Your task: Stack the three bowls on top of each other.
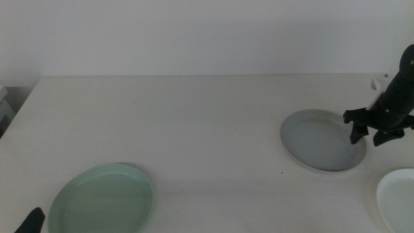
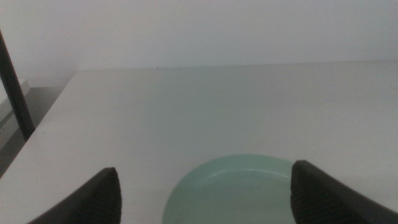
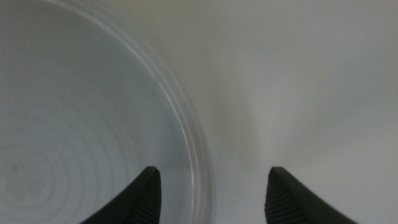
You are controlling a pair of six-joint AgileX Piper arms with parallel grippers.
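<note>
**Three shallow dishes apart on a pale table, right gripper at the grey one's rim**

A plain white tabletop (image 1: 194,123) runs back to a bare, light wall. Three low-rimmed round dishes lie on it, well apart, none stacked and each holding nothing. The shallow grey bowl (image 1: 321,140) sits toward the right side of the middle view. The pale mint green bowl (image 1: 102,197) lies near the front left, and the white bowl (image 1: 398,196) is cut by the frame at the front right corner.

The right gripper (image 1: 369,133) hangs at the grey bowl's right rim, its dark jaws partly open and closing; in the right wrist view the rim (image 3: 186,124) curves just inside one jaw. The left gripper (image 2: 205,193) waits at the front left, jaws wide apart, with the mint green bowl's far edge between them below.
</note>
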